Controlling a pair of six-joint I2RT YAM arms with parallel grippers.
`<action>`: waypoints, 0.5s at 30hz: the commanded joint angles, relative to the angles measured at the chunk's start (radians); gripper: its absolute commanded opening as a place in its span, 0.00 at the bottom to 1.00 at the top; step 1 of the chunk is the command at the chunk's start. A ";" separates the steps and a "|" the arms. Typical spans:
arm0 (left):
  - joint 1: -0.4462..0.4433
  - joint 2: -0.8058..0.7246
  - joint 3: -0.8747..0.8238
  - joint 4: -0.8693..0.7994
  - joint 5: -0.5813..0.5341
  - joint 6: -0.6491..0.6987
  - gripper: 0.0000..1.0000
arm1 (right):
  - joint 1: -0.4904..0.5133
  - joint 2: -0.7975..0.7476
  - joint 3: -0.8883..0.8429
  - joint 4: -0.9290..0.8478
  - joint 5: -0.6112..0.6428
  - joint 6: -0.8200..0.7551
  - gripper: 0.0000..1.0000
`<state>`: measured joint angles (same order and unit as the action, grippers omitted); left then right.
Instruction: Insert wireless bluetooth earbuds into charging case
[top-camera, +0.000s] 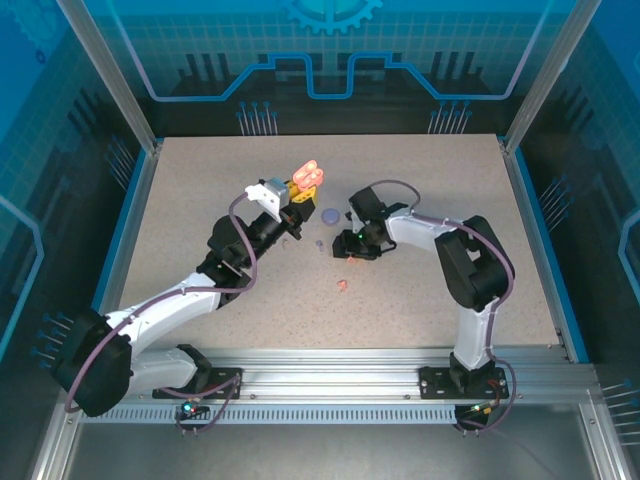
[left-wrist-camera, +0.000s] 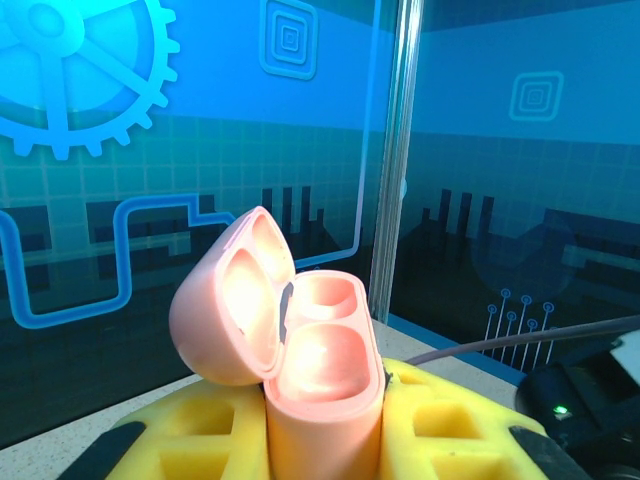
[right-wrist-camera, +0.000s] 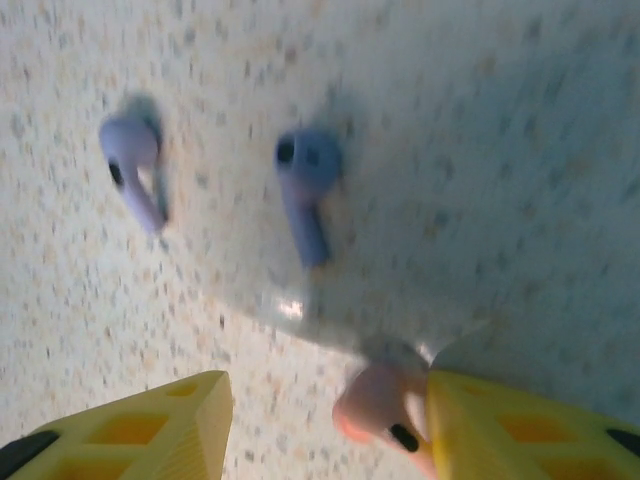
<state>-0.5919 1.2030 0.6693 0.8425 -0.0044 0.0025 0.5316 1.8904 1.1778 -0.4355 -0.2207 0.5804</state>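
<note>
My left gripper (top-camera: 297, 192) is shut on an open pale pink charging case (left-wrist-camera: 322, 372), held upright above the table between its yellow fingers (left-wrist-camera: 190, 435). The lid (left-wrist-camera: 228, 298) is swung back to the left and both wells look empty. Two purple earbuds (right-wrist-camera: 305, 190) (right-wrist-camera: 134, 165) lie on the table ahead of my right gripper (right-wrist-camera: 325, 430). That gripper is open, low over the table. A pale pink earbud (right-wrist-camera: 385, 405) rests against its right finger (right-wrist-camera: 520, 430), with a gap to the left finger (right-wrist-camera: 150, 430).
A round purple case (top-camera: 332, 214) sits on the speckled table between the two grippers. A small coral-red earbud (top-camera: 343, 286) lies nearer the front. The blue-rimmed table edge (top-camera: 527, 240) and printed blue-and-dark enclosure walls surround the work area.
</note>
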 joint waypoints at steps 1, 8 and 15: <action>0.006 -0.008 0.001 0.030 -0.011 0.015 0.00 | 0.033 -0.075 -0.040 0.002 -0.044 0.035 0.54; 0.007 0.001 0.007 0.034 -0.001 0.006 0.00 | 0.054 -0.107 0.042 -0.217 0.315 0.054 0.64; 0.006 -0.009 0.006 0.032 -0.009 0.017 0.00 | 0.080 -0.021 0.137 -0.292 0.346 0.172 0.64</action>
<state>-0.5919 1.2030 0.6693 0.8429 -0.0044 0.0025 0.5858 1.8240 1.2785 -0.6498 0.0761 0.6773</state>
